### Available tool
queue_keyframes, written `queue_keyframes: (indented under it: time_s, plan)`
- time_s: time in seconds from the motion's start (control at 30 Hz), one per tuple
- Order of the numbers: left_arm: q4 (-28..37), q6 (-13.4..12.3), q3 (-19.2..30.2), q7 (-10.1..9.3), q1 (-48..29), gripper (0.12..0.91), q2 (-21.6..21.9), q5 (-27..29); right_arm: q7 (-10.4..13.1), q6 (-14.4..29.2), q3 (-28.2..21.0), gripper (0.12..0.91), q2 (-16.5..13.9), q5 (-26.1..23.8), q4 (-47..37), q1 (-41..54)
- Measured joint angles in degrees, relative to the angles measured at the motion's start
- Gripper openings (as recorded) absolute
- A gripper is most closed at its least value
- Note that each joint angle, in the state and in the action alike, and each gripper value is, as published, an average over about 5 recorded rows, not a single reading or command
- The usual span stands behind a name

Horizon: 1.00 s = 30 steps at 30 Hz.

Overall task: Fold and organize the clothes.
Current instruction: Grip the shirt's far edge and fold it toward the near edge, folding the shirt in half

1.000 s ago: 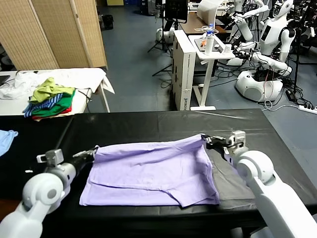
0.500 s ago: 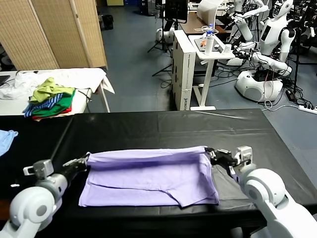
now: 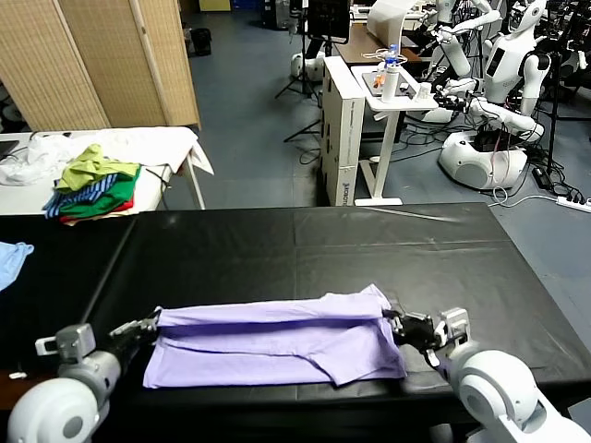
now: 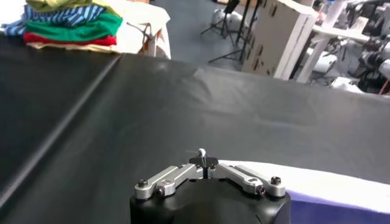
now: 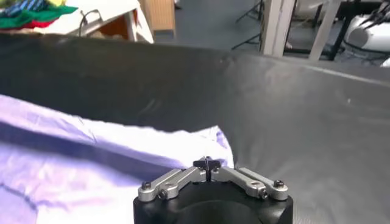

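The clothes, one pale lavender T-shirt point(image 3: 277, 343), lie as a low, wide band near the front of the black table point(image 3: 314, 249). Its upper layer is doubled over toward me. My left gripper point(image 3: 152, 322) is shut on the shirt's left corner, where a scrap of cloth shows at the tips point(image 4: 203, 159) and the shirt point(image 4: 323, 189) trails off to one side. At the other end my right gripper point(image 3: 392, 319) is shut on the right corner. In the right wrist view the shirt point(image 5: 91, 158) spreads just beyond that gripper's closed tips point(image 5: 207, 164).
A heap of green, striped and red garments point(image 3: 92, 189) sits on a white side table at the back left. A light blue cloth point(image 3: 11, 258) lies at the table's left edge. Other robots and a white stand point(image 3: 388, 92) are behind the table.
Both grippers have drawn the shirt's far edge toward the table's front, folding it over itself. The shirt now covers a narrower strip than a second ago.
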Motion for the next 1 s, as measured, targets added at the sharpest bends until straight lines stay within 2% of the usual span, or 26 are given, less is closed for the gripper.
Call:
queue_keyframes:
  time_s: [0.53, 0.6, 0.7, 0.8, 0.9, 1.0]
  plan:
    - [-1.6, -1.8, 0.1, 0.23, 5.6, 0.146, -3.0, 6.0, -0.1, 0.0, -0.5, 0.148, 0.1, -0.6, 0.2, -0.6]
    - [-1.7, -1.8, 0.2, 0.06, 6.2, 0.149, -3.5, 6.7, 0.1, 0.0, -0.4, 0.201, 0.0, -0.6, 0.6, -0.8]
    - [-2.2, -1.7, 0.3, -0.67, 6.9, 0.21, -4.1, 7.3, 0.3, 0.0, 0.1, 0.366, -0.1, -0.6, 1.4, -1.4]
    - [-2.8, -1.3, 0.4, -1.71, 7.3, 0.369, -4.6, 7.3, 0.3, 0.0, 0.9, 0.556, -0.2, -0.5, 2.6, -2.2]
    - [-3.6, -0.5, 0.4, -2.72, 7.8, 0.559, -5.1, 7.2, 0.2, 0.0, 1.9, 0.745, 0.0, 0.0, 3.9, -2.8]
    - [-4.5, -0.3, 0.2, -3.09, 8.1, 0.745, -5.5, 7.1, 0.8, 0.0, 2.8, 0.871, 0.8, 1.2, 4.5, -2.5]
